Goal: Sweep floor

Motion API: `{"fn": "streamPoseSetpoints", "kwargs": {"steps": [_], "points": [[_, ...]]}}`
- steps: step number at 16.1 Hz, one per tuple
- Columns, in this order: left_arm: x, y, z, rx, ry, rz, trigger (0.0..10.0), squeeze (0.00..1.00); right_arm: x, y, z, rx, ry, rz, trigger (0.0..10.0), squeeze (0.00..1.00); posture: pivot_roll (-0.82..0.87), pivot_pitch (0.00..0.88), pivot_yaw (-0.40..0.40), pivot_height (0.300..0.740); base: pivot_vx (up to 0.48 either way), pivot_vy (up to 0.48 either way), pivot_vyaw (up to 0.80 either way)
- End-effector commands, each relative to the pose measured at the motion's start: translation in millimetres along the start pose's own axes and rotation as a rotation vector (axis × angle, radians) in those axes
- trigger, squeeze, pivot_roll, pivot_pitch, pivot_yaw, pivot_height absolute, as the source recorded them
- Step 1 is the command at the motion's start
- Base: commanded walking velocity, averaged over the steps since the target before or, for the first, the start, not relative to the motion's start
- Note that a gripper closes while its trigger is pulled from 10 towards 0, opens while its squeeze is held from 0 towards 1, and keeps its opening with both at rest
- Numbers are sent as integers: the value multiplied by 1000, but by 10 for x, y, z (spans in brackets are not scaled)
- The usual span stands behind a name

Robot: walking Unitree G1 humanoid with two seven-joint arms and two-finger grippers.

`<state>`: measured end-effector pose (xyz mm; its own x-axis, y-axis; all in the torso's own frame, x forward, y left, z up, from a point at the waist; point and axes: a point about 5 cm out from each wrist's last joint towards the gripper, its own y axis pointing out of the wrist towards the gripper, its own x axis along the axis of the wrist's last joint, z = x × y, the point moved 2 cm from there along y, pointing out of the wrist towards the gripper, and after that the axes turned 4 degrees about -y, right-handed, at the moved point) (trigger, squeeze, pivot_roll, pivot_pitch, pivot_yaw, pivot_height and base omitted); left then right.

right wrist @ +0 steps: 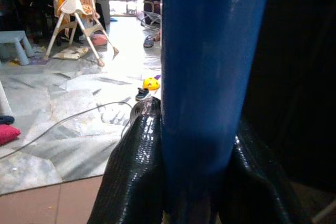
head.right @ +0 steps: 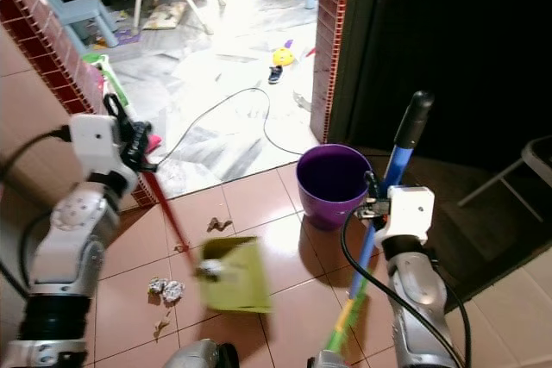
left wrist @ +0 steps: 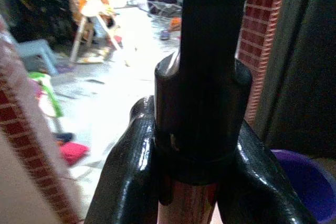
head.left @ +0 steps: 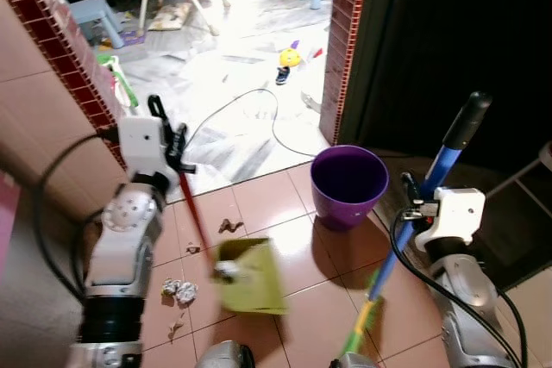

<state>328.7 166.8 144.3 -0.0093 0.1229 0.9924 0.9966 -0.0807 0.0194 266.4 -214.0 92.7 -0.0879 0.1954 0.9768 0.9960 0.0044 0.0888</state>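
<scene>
Left gripper [head.left: 175, 146]: fingers clamped round the top of the dustpan handle [head.left: 195, 213], a thin red stick with a black cap. In the left wrist view the two fingers [left wrist: 131, 182] press the shaft from both sides. The handle slopes down and away from the gripper toward the robot's right, ending at the green dustpan [head.left: 250, 275], which is held just above the brown tile floor [head.left: 267, 200] in front of the robot.

Right gripper [head.left: 414, 204]: fingers pinching the blue broom handle [head.left: 435, 174] below its black grip; the right wrist view shows the shaft [right wrist: 205, 77] seated between both fingers. The broom's long axis runs from upper right, down and toward the robot's left, to a green-yellow lower section [head.left: 362, 316] near the bottom edge. The bristle end is not clear to me.

Debris: crumpled grey scraps [head.left: 179, 290] lie just to the left of the pan; brown bits [head.left: 229, 226] lie beyond the pan's far edge; a small scrap [head.left: 177, 327] lies nearer the robot. One crumpled piece [head.left: 226, 270] appears to rest at the pan's near-left corner.

Purple bin [head.left: 348, 183] stands between the pan and the broom arm, at the brick doorway.

Judgement: key relation is that the loose scraps lie on the far side of the pan from the broom, so the broom foot would need to cross to the left, or the pan be turned to face them.
</scene>
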Motion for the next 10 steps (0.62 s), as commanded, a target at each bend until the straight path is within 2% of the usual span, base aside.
{"fn": "streamPoseSetpoints", "kwargs": {"steps": [1,3,6,7,10], "points": [[114,17,59,17,-17,-47,10000,0,114,22,-27,-4,-18,-35,10000,0,-185,0,109,740,0,0,-756],[123,26,42,13,-139,-61,10000,0,119,26,-62,3,-25,-32,10000,0,-185,0,89,740,0,0,-725],[138,20,40,22,-212,-84,10000,0,116,60,-81,36,-43,-23,10000,0,-184,0,68,740,0,0,-544],[141,22,42,15,-280,-86,10000,0,112,64,-94,48,-59,-21,10000,0,-183,0,63,740,0,0,0],[185,38,97,43,-334,-105,10000,0,22,14,-115,65,-81,11,10000,0,-182,0,58,740,0,0,0]]}}
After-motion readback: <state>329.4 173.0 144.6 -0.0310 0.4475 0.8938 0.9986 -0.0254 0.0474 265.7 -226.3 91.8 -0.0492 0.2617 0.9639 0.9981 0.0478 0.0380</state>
